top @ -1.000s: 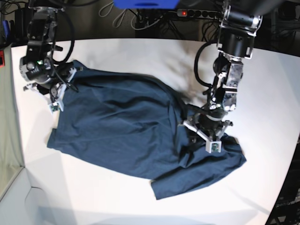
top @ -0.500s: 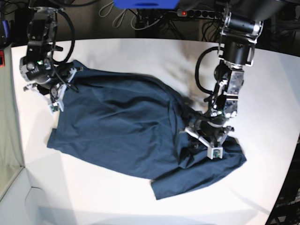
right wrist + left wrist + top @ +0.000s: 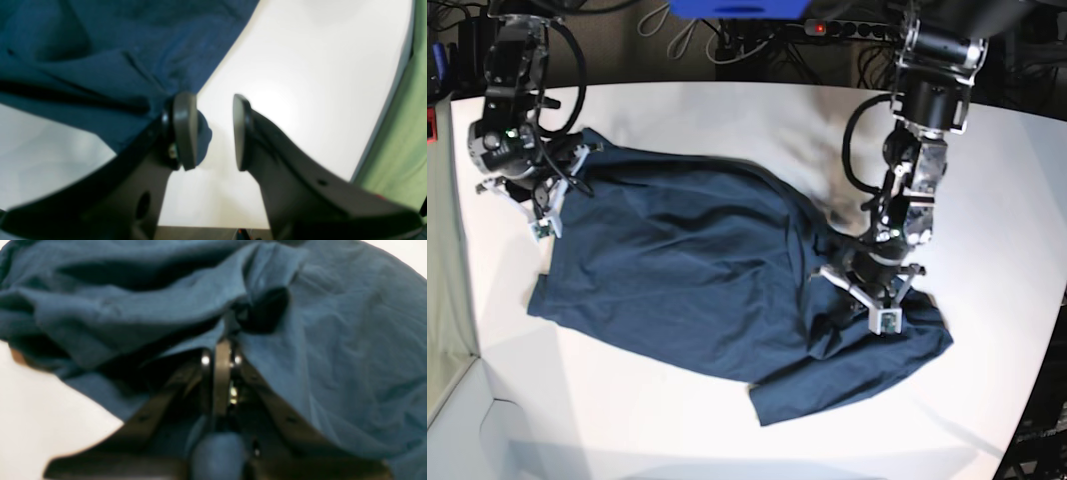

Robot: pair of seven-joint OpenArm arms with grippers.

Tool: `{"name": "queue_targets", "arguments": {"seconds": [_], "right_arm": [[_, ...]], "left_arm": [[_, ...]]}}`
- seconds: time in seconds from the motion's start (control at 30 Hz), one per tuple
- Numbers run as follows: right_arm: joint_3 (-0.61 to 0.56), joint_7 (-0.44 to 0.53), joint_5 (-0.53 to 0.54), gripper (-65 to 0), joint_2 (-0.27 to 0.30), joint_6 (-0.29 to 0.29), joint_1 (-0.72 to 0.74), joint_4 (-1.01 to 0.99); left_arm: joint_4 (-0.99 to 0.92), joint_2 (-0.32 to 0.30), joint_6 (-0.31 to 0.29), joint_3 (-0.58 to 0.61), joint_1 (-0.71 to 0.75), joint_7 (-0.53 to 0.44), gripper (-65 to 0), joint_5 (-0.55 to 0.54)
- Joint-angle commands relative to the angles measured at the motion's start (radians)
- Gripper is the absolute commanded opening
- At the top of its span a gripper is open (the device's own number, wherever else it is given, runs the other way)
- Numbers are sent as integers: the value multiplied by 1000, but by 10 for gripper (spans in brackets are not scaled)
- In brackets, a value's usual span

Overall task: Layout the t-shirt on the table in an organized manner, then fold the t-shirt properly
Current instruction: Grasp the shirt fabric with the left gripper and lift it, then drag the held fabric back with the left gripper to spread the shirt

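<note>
The dark navy t-shirt [image 3: 677, 270] lies crumpled across the white table [image 3: 757, 110], bunched up on its right side. In the base view my left gripper [image 3: 859, 298] presses down into that bunch. The left wrist view shows the left gripper [image 3: 221, 351] shut, its fingers together with a fold of the t-shirt [image 3: 333, 340] pinched at their tips. My right gripper [image 3: 557, 190] stands at the shirt's far left corner. In the right wrist view the right gripper [image 3: 211, 131] is open, one pad [image 3: 183, 130] above the edge of the t-shirt [image 3: 100, 60] and bare table [image 3: 300, 83] between the pads.
A power strip [image 3: 847, 28] with a red light and loose cables lie beyond the table's far edge. A green surface [image 3: 400, 126] runs along the table's left side, close to my right gripper. The table's curved edge passes at the right, near the left arm.
My left gripper has closed from partly open onto the bunched cloth and shifted slightly over the shirt. The right arm and its open gripper have not moved.
</note>
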Motion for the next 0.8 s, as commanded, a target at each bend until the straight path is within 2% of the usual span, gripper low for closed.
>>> {"name": "queue_targets", "arguments": {"seconds": [0.0,0.1,0.17,0.23,0.47,0.6,0.67,0.77], "right_arm": [[4,14,0,-458,9,-1,10,16],[4,14,0,-458,9,-1,10,16],[4,14,0,-458,9,-1,10,16],[1,14,0,-458,9,-1,10,16],[-1,14,0,-458,9,-1,10,17],[-1,14,2,-458,9,-1,10,17],[-1,14,2,-458,9,-1,10,17],[-2,14,3,-458,9,-1,10,17]], "left_arm": [[69,-1,-3,-3,7,-29,-648,-4],[224,-4,-3,-3,88,-26,-648,-4],[321,-6,-3,-15,134,14,-648,-4],[413,2,-3,-81,190,77,-648,-4],[750,109,-12,-344,361,311,-648,-4],[873,136,-12,-454,449,406,-648,-12],[869,134,-12,-519,481,426,-648,-65],[864,117,-12,-637,556,433,-648,-223]]}}
